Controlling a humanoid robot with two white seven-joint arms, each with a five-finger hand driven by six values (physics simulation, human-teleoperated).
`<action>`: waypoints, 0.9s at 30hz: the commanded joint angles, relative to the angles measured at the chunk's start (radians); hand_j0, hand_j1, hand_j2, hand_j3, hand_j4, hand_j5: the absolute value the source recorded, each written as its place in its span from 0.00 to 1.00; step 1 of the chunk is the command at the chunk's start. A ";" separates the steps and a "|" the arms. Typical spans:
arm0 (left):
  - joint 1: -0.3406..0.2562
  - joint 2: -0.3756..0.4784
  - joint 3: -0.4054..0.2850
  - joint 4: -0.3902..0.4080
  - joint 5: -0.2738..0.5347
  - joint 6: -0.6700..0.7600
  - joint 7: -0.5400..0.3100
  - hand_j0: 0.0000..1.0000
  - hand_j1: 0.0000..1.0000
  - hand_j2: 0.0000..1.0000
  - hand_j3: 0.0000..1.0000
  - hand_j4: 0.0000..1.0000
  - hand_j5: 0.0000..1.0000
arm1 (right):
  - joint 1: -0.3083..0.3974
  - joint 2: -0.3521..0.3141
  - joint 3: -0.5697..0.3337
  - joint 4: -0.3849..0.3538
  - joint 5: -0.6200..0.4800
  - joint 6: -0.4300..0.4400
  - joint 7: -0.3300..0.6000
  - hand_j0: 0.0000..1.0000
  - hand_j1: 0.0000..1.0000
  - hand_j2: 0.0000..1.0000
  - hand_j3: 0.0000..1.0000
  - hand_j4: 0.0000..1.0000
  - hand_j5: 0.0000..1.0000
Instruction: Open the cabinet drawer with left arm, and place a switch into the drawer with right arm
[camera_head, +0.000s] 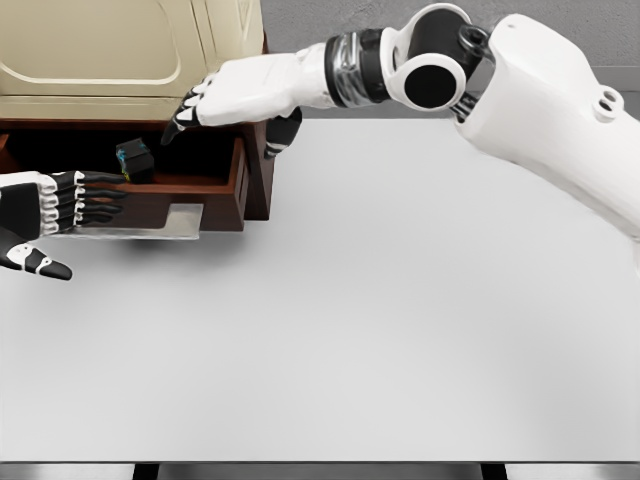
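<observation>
Right hand fingers: your right hand (232, 92) has its fingers stretched out and loose, dark tips pointing left and slightly down; they hold nothing, and the thumb hangs below the palm beside the drawer's right wall.
Right arm pose: it comes in from the upper right, forearm nearly level, with the hand hovering over the open drawer's right end, in front of the cream cabinet (120, 50).
Left hand fingers: your left hand (60, 205) has four fingers straight and close together, pointing right, laid against the drawer front; the thumb sticks out below, apart from them. You cannot tell whether they grip the metal handle (150, 222) or only rest by it.
Left arm pose: it enters at the left edge, low, with the hand level.
Drawer: the reddish-brown drawer (238, 180) stands pulled out over the white table (400, 330).
Switch: a small dark switch (134, 158) with a blue-green mark lies inside the drawer, toward its front, clear of both hands.
</observation>
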 joint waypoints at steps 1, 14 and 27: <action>0.001 -0.005 -0.067 0.004 -0.173 -0.005 0.010 1.00 1.00 1.00 1.00 1.00 1.00 | 0.005 -0.131 -0.013 -0.098 -0.004 -0.081 0.000 1.00 1.00 1.00 1.00 1.00 1.00; 0.001 -0.007 -0.057 0.004 -0.173 0.003 0.010 1.00 1.00 1.00 1.00 1.00 1.00 | 0.172 -0.482 -0.206 -0.102 -0.007 -0.228 0.000 1.00 1.00 1.00 1.00 1.00 1.00; -0.003 -0.008 -0.031 0.004 -0.186 0.000 0.010 1.00 1.00 1.00 1.00 1.00 1.00 | 0.226 -0.510 -0.205 -0.029 -0.007 -0.228 0.000 1.00 1.00 1.00 1.00 1.00 1.00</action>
